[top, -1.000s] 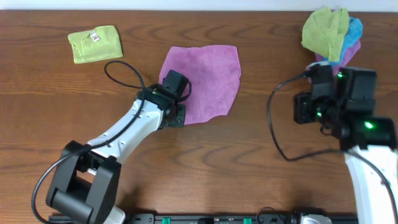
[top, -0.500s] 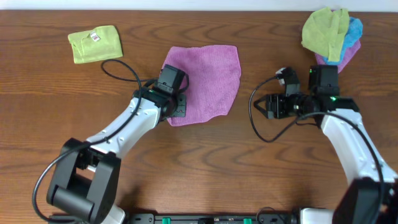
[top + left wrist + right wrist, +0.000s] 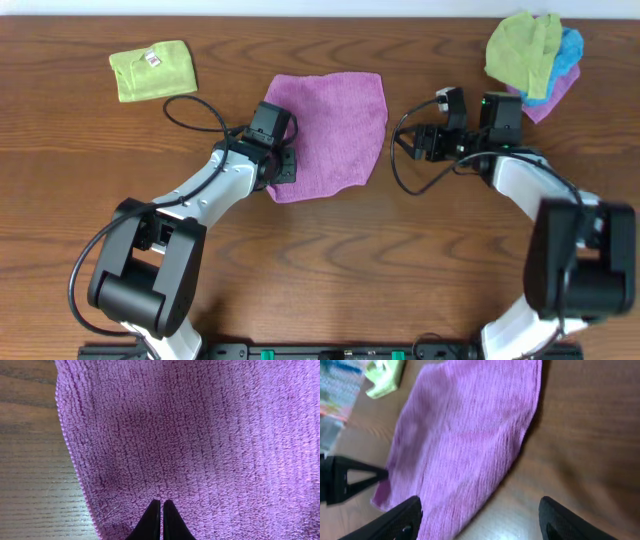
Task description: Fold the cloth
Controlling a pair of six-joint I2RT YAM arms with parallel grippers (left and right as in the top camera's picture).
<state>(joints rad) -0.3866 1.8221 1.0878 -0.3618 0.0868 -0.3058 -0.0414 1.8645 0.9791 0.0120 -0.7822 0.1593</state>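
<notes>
The purple cloth (image 3: 335,120) lies flat toward the worktop's (image 3: 320,260) far edge. The left hand (image 3: 161,512), closed tight, sits over its near-left corner. The right hand (image 3: 480,510) gapes wide beside it.

We see bare table (image 3: 400,260) across the whole near half, open to either arm. Between the cloth (image 3: 335,120) and the right gripper (image 3: 480,507) runs a narrow strip of free wood, and nothing sits between its spread fingers. The left gripper (image 3: 161,510), fingers pressed together, sits over the cloth's left edge and blocks that side, its cable (image 3: 195,115) looping just beside. The lime-green cloth (image 3: 152,70) lies well apart at far left; a pile of cloths (image 3: 530,55) crowds the far right corner, near the right arm
</notes>
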